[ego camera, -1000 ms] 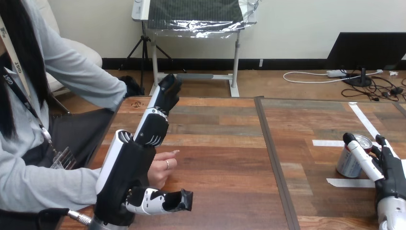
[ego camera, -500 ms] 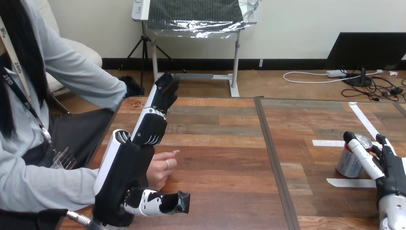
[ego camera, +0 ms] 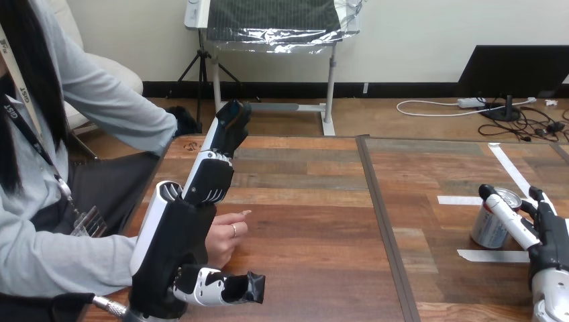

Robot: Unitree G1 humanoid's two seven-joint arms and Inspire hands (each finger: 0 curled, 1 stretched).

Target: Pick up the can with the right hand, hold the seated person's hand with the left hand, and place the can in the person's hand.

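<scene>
Touching can: R hand, fingers straight.

Near the table's left edge, my left hand stands just left of the person's hand, which rests on the table. Well apart at the right, the can stands between two tape strips, my right hand just beside it.

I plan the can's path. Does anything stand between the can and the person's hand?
Nothing visible: only bare table lies between the can and the person's hand. The left hand stands at that hand's left, off the path.
</scene>
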